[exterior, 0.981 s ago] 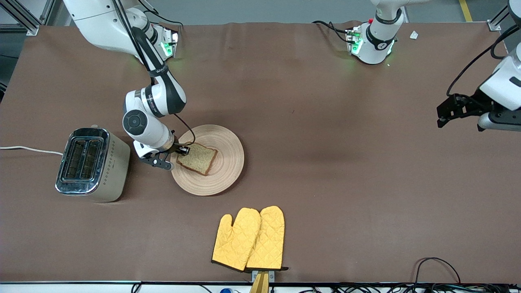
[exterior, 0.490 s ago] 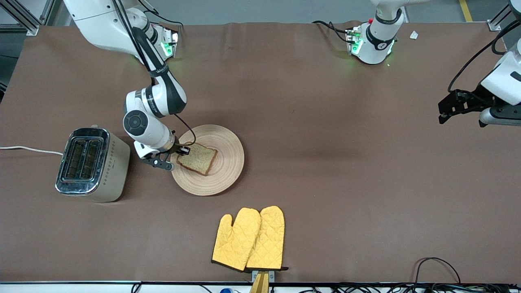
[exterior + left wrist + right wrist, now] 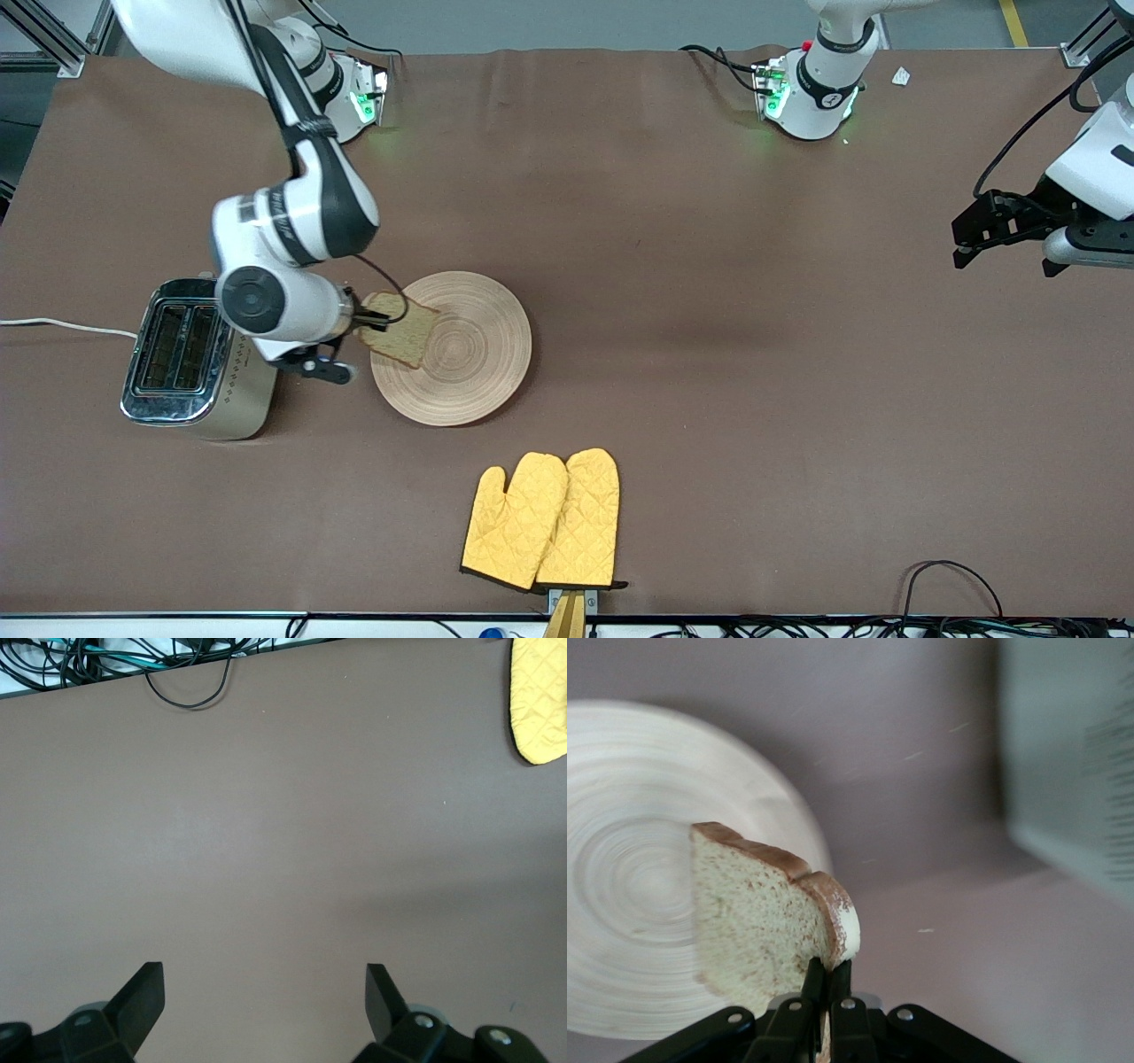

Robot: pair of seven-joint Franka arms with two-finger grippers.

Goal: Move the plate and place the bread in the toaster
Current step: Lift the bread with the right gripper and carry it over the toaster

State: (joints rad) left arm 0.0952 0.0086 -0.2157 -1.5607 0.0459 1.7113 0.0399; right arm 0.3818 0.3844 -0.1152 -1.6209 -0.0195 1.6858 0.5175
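My right gripper (image 3: 359, 326) is shut on the bread (image 3: 400, 329), a pale speckled slice with a brown crust, and holds it up over the plate's edge toward the toaster. In the right wrist view the fingers (image 3: 827, 988) pinch the slice's (image 3: 757, 917) crust edge. The round light-tan wooden plate (image 3: 469, 363) lies bare on the table and shows in the right wrist view too (image 3: 620, 904). The cream toaster (image 3: 190, 359) with a chrome top stands toward the right arm's end of the table. My left gripper (image 3: 966, 239) is open and empty, waiting above the table's left-arm end (image 3: 264, 992).
A pair of yellow oven mitts (image 3: 542, 521) lies nearer the front camera than the plate; a mitt corner shows in the left wrist view (image 3: 540, 700). The toaster's white cord (image 3: 62, 325) runs off the table's end. Cables (image 3: 168, 665) lie along the front edge.
My right gripper has lifted the bread off the plate and carried it toward the toaster. The left gripper has barely shifted.
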